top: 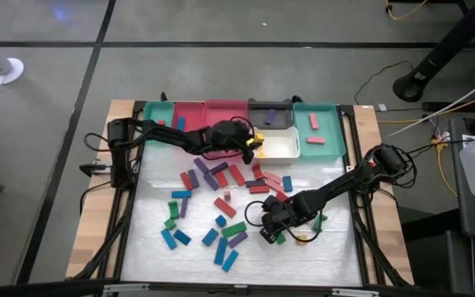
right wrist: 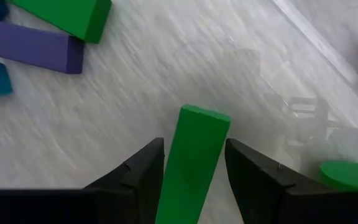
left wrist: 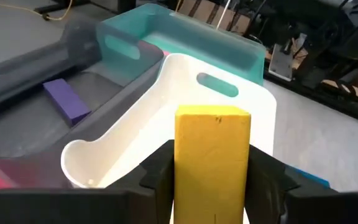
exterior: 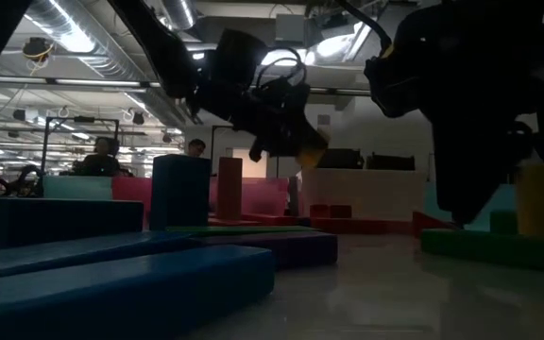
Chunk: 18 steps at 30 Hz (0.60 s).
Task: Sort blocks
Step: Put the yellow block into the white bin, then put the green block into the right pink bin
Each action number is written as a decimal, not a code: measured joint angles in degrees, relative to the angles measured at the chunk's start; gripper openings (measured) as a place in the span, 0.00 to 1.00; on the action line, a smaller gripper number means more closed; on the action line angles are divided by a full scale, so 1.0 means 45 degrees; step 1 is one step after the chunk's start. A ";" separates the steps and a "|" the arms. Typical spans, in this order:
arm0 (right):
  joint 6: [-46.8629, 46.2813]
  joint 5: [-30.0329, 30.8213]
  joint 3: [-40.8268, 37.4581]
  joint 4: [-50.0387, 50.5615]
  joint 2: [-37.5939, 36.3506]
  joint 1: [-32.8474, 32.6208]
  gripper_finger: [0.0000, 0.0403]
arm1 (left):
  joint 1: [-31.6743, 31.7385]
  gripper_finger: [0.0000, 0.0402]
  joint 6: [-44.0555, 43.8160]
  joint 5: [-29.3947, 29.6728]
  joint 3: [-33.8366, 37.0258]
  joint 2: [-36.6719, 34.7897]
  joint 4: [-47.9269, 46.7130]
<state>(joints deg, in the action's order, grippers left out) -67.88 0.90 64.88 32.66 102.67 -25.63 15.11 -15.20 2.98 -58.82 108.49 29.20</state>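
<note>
My left gripper [top: 254,140] [left wrist: 211,180] is near the table's far edge, over the white tray [top: 283,150] [left wrist: 166,81], shut on a yellow block [left wrist: 213,146] [exterior: 312,144]. My right gripper [top: 275,233] [right wrist: 194,155] is low over the mat's near right part and open. Its fingers stand on either side of a green bar [right wrist: 194,168] [top: 279,238], and a sliver of mat shows beside the bar. Many red, blue, green and purple blocks [top: 221,186] lie flat on the white mat. My left gripper pinches the yellow block between its two fingers [left wrist: 160,180], which lie on two opposite sides [left wrist: 185,186]. The block's free end [left wrist: 213,115] sticks out past the fingertips. The fingers slant down from the table's left. The block is lifted clear, above the white tray.
A row of trays lines the far edge: teal [top: 157,115], pink [top: 213,111], grey [top: 270,115] holding a purple block [left wrist: 67,99], and teal [top: 324,128] holding pink blocks. Near my right gripper lie a purple bar [right wrist: 30,45], a green bar [right wrist: 67,15] and a round green piece [right wrist: 350,174].
</note>
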 joint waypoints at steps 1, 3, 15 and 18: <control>-0.0005 -0.0018 0.0000 -0.0006 0.0000 0.0005 0.43 | 0.0000 0.36 -0.0005 0.0005 -0.0012 0.0009 0.0002; -0.0005 -0.0032 0.0000 0.0003 0.0000 0.0005 0.43 | 0.0000 0.41 0.0004 0.0021 -0.0020 0.0009 0.0004; -0.0009 -0.0948 0.0000 -0.0057 0.0067 0.0027 0.43 | 0.0010 0.59 -0.0267 0.0136 -0.0042 -0.0404 0.0026; -0.0005 -0.1027 0.0000 -0.0166 0.0280 0.0019 0.43 | 0.0010 0.58 -0.0206 0.0136 -0.0051 -0.0526 0.0041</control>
<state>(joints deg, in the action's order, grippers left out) -67.90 -3.72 64.88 31.91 103.93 -25.54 15.16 -16.13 3.60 -59.05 106.13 29.39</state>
